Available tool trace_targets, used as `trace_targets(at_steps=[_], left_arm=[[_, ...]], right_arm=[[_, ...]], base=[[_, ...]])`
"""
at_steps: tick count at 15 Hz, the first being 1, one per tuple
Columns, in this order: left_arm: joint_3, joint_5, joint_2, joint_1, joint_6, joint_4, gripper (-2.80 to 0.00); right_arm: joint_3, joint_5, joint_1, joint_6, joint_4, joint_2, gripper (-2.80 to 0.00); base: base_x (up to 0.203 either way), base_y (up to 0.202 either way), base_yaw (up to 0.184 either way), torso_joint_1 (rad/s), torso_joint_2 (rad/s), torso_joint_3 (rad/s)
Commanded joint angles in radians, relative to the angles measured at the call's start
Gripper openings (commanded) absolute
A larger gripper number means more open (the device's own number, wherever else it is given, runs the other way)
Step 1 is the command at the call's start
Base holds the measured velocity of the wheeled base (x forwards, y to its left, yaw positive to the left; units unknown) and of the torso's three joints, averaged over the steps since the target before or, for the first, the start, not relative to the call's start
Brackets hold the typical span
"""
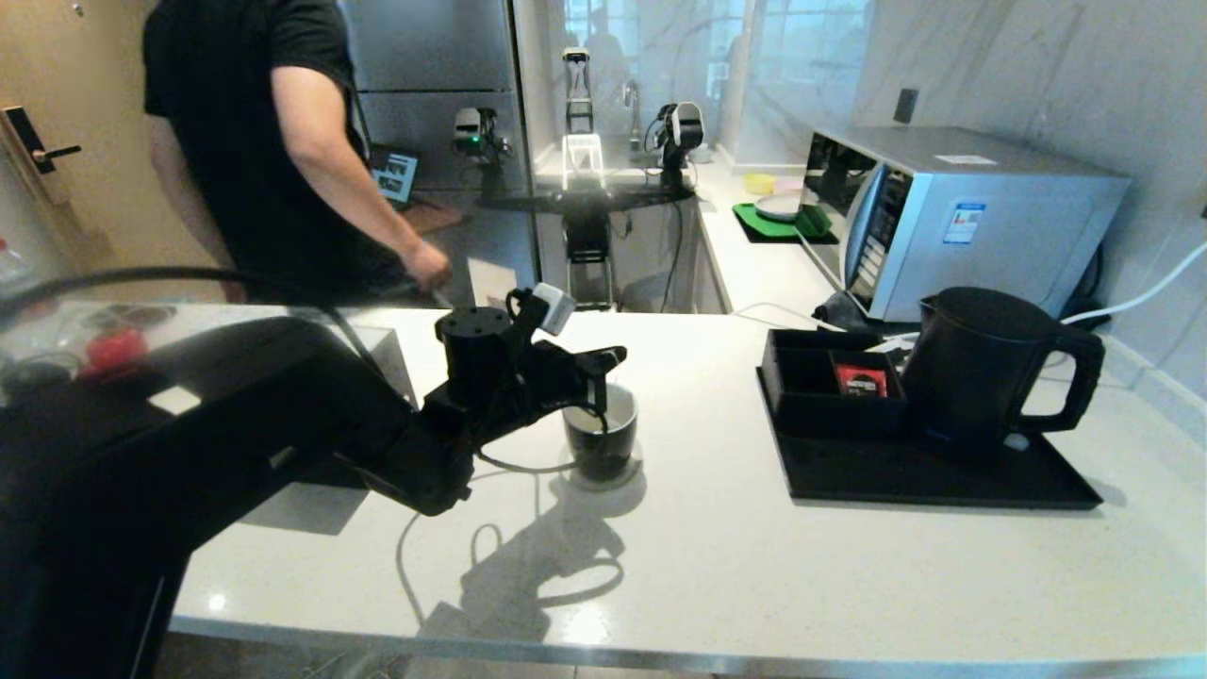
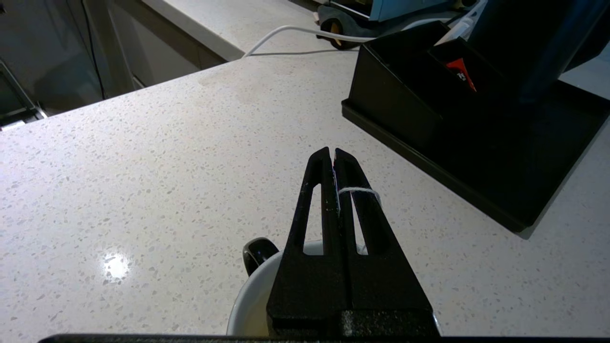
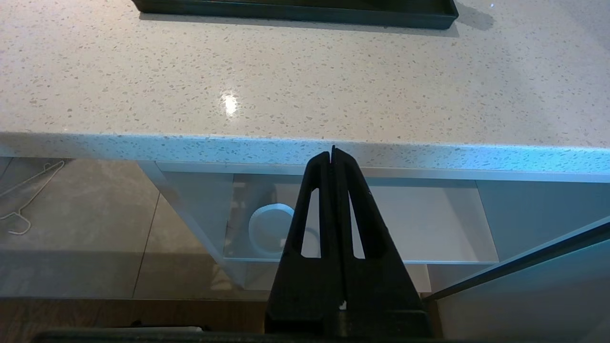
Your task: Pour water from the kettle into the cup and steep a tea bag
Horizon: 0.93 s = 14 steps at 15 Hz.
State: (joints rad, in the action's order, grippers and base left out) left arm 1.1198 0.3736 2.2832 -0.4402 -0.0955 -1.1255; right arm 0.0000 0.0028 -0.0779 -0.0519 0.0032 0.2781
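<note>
The cup (image 1: 603, 429), black outside and white inside, stands on a pale coaster mid-counter. My left gripper (image 1: 613, 356) hovers just above its mouth, shut on the tea bag's thin white string (image 2: 360, 189), which loops over one finger and drops into the cup (image 2: 252, 290). The pouch itself is hidden inside, and the gripper (image 2: 332, 151) covers most of the cup's inside, so the water is hard to make out. The matte black kettle (image 1: 981, 377) stands upright on a black tray (image 1: 943, 476) to the right. My right gripper (image 3: 332, 152) is shut and empty, parked just outside the counter's front edge.
A black box (image 1: 830, 382) holding a red packet (image 1: 860, 379) shares the tray with the kettle. A microwave (image 1: 962, 217) sits at the back right, and a white cable runs in front of it. A person (image 1: 273, 141) stands beyond the counter at the left.
</note>
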Motion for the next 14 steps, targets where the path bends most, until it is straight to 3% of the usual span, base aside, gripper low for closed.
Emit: trace_targets(at_steps=[1,14], left_arm=[[0.005,-0.004,-0.007,0.001,-0.001,-0.007,-2.80],[0.008,-0.017,-0.156,0.000,-0.003,0.004,-2.80]], right_arm=[[0.000,0.001,0.000,0.000,0.000,0.003,-2.80],[0.000,0.000,0.001,0.000,0.000,0.003,-2.80]], base=[[0.000,0.000,0.000,0.000,0.00,0.000],[0.000,0.000,0.000,0.000,0.00,0.000]])
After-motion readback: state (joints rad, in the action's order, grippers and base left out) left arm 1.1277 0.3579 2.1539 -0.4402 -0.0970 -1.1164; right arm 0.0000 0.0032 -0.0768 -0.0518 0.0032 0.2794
